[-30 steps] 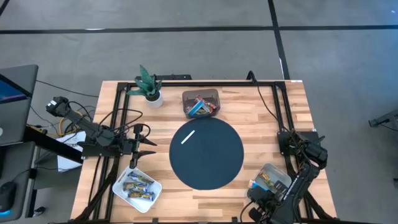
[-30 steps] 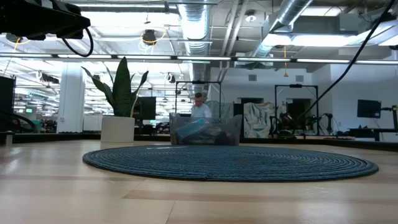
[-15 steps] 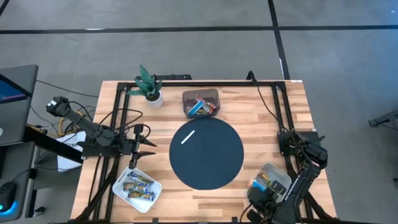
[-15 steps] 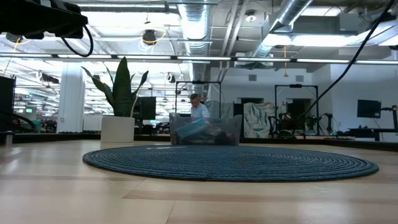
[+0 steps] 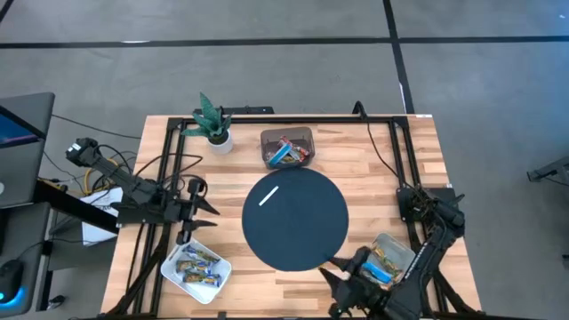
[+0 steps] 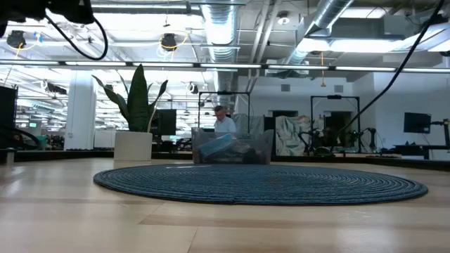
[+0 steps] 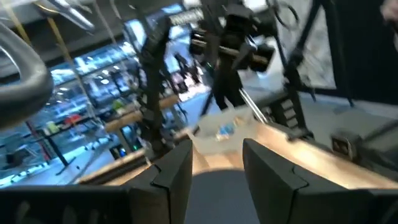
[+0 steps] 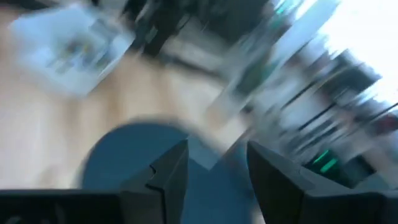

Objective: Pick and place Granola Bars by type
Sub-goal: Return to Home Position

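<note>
Blue woven mat [image 5: 298, 233] carries nothing but the thin white stick [image 5: 269, 195]. What is in hand is the move out from rest. The Granola Bars [image 5: 196, 264] all lie in containers:

- a blue and gold batch in the white tray [image 5: 171, 269] at the near left;
- a red and blue mix in the dark bin [image 5: 286, 132] at the far edge;
- a few in the clear bin [image 5: 397, 240] at the near right.

Your left pincer [image 7: 216, 163] hangs over the worktop's [image 5: 373, 169] left side, fingers spread and holding nothing. Your right pincer [image 8: 217, 163] is at the near edge beside the clear bin, also spread and empty. The next move calls only for keeping both arms clear of the bins, without clipping a rim.

Both wrist views are smeared, and the right arm covers part of the clear bin. The low view shows only the far bin beyond the mat. You cannot confirm bar types there.
</note>
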Controlling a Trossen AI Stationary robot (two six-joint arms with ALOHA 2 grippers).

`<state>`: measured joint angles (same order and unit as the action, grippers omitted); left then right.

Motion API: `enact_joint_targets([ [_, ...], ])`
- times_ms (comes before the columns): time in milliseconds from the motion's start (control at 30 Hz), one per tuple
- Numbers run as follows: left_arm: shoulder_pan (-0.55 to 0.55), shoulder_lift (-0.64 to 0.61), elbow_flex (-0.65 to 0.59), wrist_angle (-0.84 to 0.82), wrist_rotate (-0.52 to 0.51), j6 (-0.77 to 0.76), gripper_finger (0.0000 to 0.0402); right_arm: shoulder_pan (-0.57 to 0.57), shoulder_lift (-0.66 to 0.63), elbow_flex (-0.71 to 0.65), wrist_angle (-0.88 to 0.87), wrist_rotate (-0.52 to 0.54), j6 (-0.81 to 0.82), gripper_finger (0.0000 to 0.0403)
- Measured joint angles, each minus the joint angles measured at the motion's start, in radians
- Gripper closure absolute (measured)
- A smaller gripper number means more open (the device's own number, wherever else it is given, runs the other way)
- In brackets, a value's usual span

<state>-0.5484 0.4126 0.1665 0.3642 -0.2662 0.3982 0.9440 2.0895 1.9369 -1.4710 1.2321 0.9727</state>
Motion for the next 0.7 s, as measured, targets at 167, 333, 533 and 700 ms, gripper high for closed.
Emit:
enact_joint_targets([
  [167, 0.0, 0.0, 0.0, 0.19, -0.15, -0.023, 0.0265, -0.078, -0.015, 0.0, -0.096, 0.235, 0.004, 0.0253],
  [333, 0.0, 0.0, 0.026, 0.255, -0.197, 0.053, 0.0265, -0.186, -0.118, -0.03, -0.1, 0.236, -0.003, 0.0266],
  [533, 0.0, 0.045, 0.071, 0.253, -0.187, 0.058, 0.0265, -0.289, -0.225, -0.079, -0.101, 0.237, -0.059, 0.0284],
  [700, 0.0, 0.14, 0.119, 0.303, -0.184, 0.008, 0.0265, -0.36, -0.246, -0.081, -0.084, 0.252, -0.066, 0.0294],
])
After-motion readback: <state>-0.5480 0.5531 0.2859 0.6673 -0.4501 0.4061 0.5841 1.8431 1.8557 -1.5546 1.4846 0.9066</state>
